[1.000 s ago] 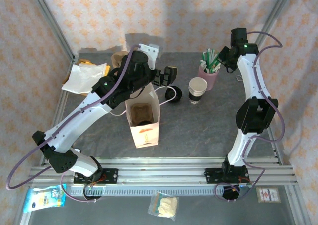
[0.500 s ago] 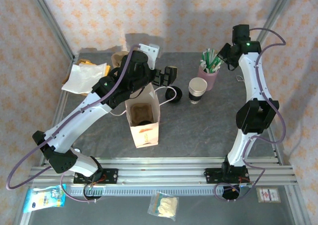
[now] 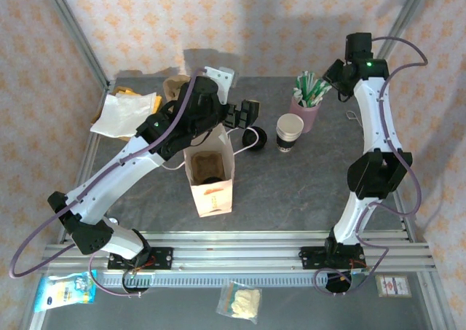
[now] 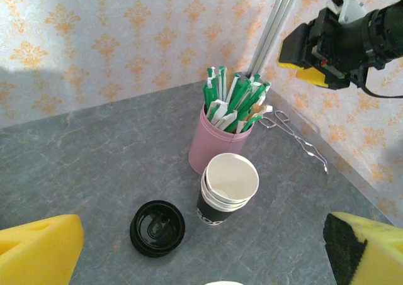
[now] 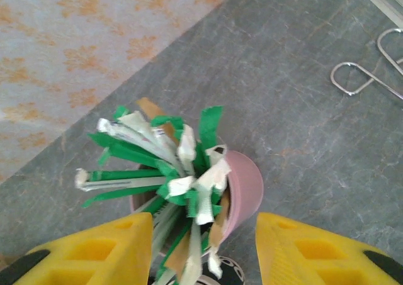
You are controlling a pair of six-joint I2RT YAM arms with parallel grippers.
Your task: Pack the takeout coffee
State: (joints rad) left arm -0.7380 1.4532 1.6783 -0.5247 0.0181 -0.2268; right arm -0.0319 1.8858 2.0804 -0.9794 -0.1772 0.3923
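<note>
Both hang open: the left end effector and the right end effector, which could bump the pink cup of straws into the lidless white paper cup near the worktop's back edge.

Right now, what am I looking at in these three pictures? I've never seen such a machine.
These are two white robot arms bolted to a grey table. One picture looks down from above; the other two come from a camera on each wrist. The left hand is open and empty, near an open brown paper bag. The right hand is open above a pink cup of green-and-white straws. Beside that stands a white paper cup with a dark band, its round black lid lying off on the table. Nothing is held.
</note>
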